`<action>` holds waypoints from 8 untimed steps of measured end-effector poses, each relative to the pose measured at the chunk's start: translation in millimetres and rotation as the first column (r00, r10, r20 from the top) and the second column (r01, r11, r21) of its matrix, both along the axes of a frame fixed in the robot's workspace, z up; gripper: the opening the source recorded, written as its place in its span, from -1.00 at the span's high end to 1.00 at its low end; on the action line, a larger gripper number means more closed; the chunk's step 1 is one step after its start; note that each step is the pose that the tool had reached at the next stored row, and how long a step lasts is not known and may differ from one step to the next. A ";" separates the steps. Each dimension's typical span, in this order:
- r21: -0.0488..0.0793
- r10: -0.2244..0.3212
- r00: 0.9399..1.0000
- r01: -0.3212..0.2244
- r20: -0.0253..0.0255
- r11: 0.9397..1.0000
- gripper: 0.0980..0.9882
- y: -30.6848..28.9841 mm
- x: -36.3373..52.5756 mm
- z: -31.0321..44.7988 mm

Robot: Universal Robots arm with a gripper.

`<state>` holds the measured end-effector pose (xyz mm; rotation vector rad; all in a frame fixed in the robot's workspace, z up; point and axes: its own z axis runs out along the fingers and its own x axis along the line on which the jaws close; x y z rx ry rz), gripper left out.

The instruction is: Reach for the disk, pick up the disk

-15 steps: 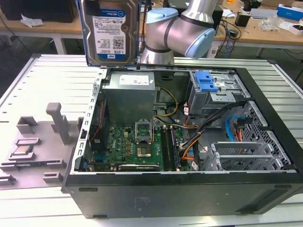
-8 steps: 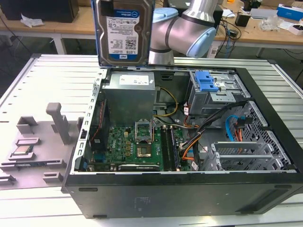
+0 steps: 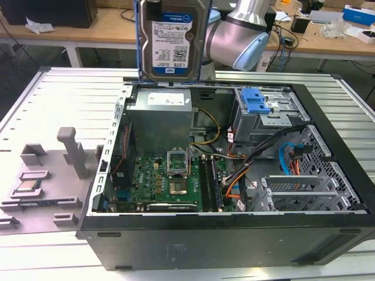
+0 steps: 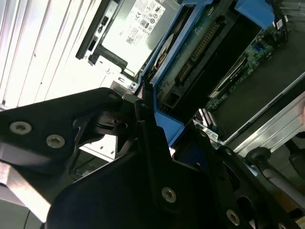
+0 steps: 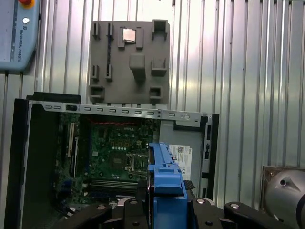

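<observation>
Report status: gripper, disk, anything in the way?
Gripper shut on disk by its blue rail. Disk upright, held above the open computer case. Nothing seen blocking it.

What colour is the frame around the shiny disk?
Blue, on the flat silver metal disk; clearest in the exterior view.

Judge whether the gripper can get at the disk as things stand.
Yes, it seems so: the gripper already grips the disk by its blue rail between its jaws, upright above the open computer case.
</observation>
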<state>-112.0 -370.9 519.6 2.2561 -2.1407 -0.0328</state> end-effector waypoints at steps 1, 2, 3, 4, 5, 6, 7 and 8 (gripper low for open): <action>0.000 0.000 1.000 0.000 0.000 1.000 0.38 0.0 3.6 0.0; 0.000 0.000 1.000 0.000 0.000 1.000 0.38 0.0 6.6 0.0; 0.000 0.000 1.000 0.000 0.000 1.000 0.38 0.0 14.9 0.0; 0.000 0.000 1.000 0.000 0.000 1.000 0.38 0.0 20.9 0.0; 0.000 0.000 1.000 0.000 0.000 1.000 0.38 0.0 27.2 0.0; 0.000 0.000 1.000 0.000 0.000 1.000 0.38 0.0 35.0 0.0; 0.000 0.000 1.000 0.000 0.000 1.000 0.38 0.0 39.2 0.0; 0.000 0.000 1.000 0.000 0.000 1.000 0.38 0.0 42.6 0.0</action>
